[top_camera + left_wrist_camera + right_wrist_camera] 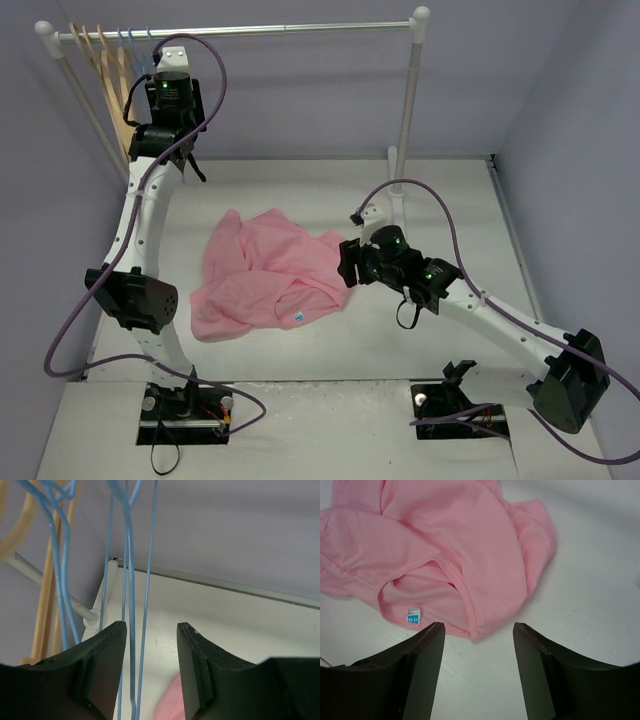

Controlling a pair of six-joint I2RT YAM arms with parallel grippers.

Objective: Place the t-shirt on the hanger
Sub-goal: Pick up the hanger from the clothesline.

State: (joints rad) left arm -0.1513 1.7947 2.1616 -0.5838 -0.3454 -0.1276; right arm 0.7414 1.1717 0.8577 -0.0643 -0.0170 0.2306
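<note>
Tabletop (300,190) with crumpled t-shirt (270,275)

A white rail (280,27) stands along the far edge of the white counter (300,185). Tan wooden hangers (108,75) hang at its left end, above the far-left corner.

The t-shirt (470,545) label (413,616) print is unreadably small.
</note>
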